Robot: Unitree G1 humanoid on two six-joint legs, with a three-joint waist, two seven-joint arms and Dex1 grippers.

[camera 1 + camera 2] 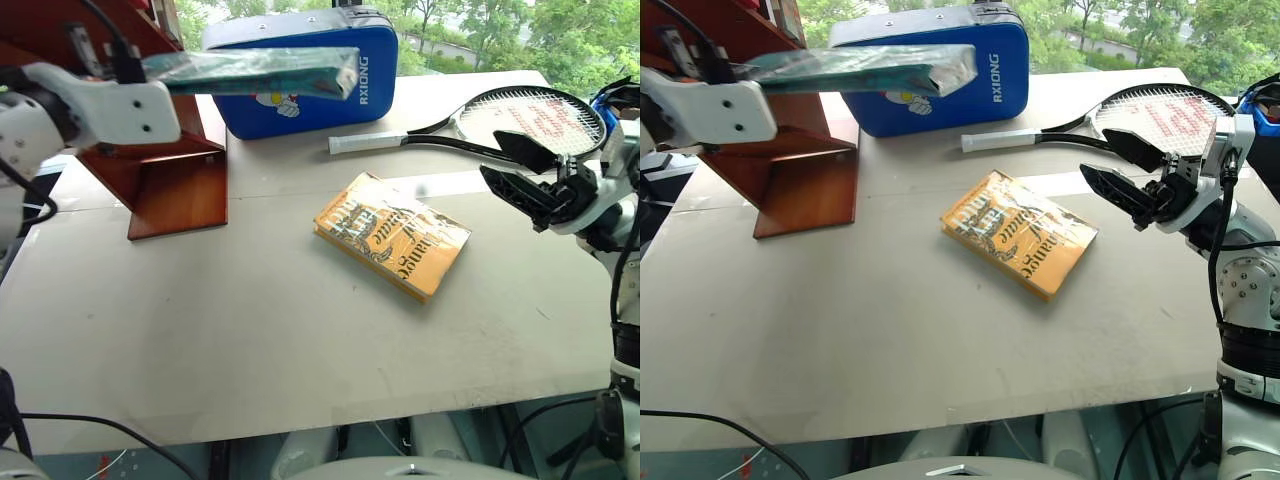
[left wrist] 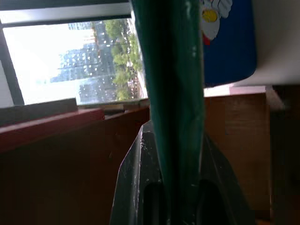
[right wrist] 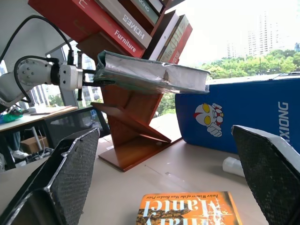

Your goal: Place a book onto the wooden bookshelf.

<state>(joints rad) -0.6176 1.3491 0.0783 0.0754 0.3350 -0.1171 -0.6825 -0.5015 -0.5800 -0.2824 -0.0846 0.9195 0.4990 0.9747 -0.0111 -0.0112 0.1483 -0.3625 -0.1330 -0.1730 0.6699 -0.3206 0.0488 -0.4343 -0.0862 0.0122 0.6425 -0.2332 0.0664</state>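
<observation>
Left gripper (image 2: 176, 197) sits way up in the upper left of the head view, arm stretched out, fingers clamped tight on the book (image 1: 255, 72), holding it flat in the air. Right gripper (image 1: 1118, 167) hangs mid-right, fingers spread wide, gripping nothing.

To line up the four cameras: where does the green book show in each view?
Left eye: green book upper left, held in left gripper.
Right eye: upper left.
Left wrist: centre, between the fingers.
Right wrist: upper middle.
Shared landmark: blue case behind it.
</observation>
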